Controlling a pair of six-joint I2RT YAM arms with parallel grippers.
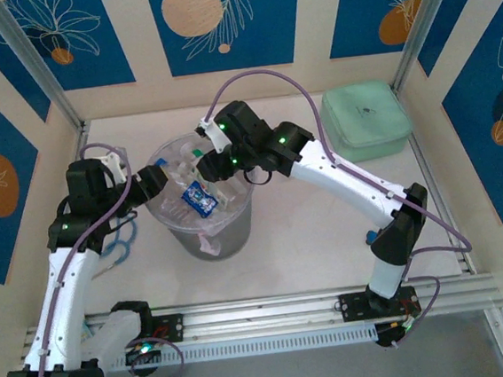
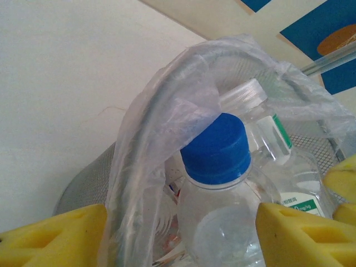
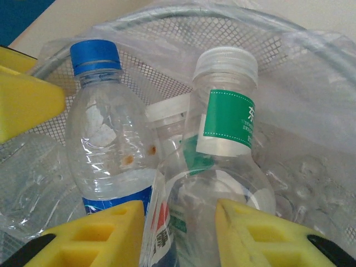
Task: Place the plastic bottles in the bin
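Care for the liner point(image 2: 150, 128): left gripper point(image 2: 181, 208), jaws apart astride the blue-capped bottle point(image 2: 214, 150) in the bin point(image 1: 212, 243), and right gripper point(image 3: 181, 204), half-closed over the green-labelled bottle point(image 3: 228, 119), grip unclear, should rise straight.

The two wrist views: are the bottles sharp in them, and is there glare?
Left wrist view: the blue-capped bottle is fairly sharp, the bag beside it hazy. Right wrist view: the green-label bottle is sharp, with small white glints; no strong glare.
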